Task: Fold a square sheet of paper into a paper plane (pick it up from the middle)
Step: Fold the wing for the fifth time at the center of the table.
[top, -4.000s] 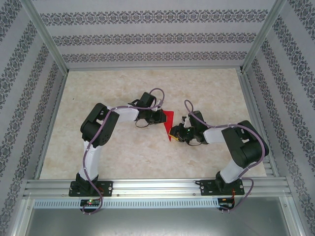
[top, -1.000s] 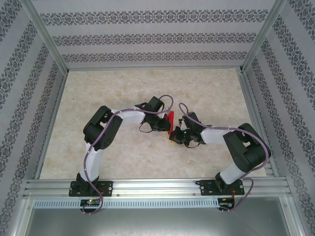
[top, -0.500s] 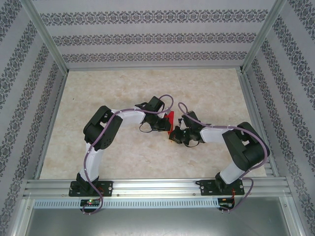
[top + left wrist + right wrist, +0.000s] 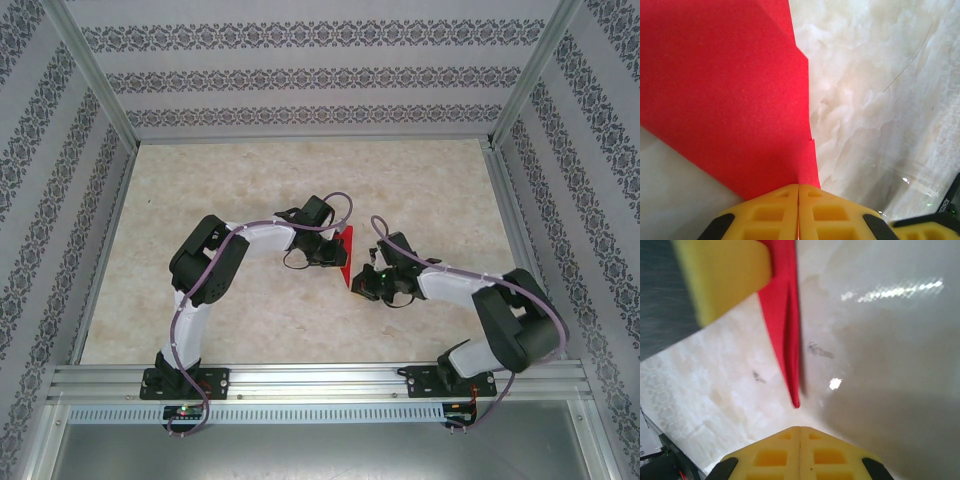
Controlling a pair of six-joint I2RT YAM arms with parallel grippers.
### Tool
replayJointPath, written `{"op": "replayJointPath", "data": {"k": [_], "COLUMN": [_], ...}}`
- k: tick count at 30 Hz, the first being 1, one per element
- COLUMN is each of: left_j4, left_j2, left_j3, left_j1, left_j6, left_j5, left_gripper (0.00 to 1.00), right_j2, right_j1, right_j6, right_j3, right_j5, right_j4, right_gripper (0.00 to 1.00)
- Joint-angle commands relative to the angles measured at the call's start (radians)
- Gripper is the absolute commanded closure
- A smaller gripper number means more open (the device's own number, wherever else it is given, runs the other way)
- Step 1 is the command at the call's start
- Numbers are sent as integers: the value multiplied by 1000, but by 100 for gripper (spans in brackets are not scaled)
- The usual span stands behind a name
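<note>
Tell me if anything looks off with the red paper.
Slightly: in the left wrist view, the paper plane pinched in the left hand has a stepped right edge. The folded layers don't line up, so the fold looks askew.

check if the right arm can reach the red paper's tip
Probably yes: the red paper points its tip just ahead of the shut jaws of the right arm, with nothing between; they must open first.
</note>
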Motion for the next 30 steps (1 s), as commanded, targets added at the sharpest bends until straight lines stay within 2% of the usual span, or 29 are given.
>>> {"op": "replayJointPath", "data": {"k": [1, 4, 14, 19, 26, 30], "left_j4": [-77, -71, -61, -63, -56, -19], "left_j2": [50, 50, 47, 49, 35, 17], "left_j3": [-1, -1, 8, 16, 30, 56], "left_j1": [-2, -2, -1, 0, 3, 22], "left_j6": [-1, -6, -20, -26, -20, 31], "left_j5": [-85, -75, -51, -44, -19, 46], "left_gripper": [91, 91, 91, 91, 91, 87], "right_j2": [-93, -98, 85, 160, 224, 241], "right_j1": [-23, -23, 17, 22, 18, 2], "right_j6": [-29, -18, 7, -1, -22, -50], "right_j3": [20, 36, 94, 93, 49, 25], "right_j5": [71, 89, 16, 2, 30, 64], "right_j4": [-46, -12, 170, 203, 163, 74], "right_gripper": [92, 92, 95, 97, 98, 98]}}
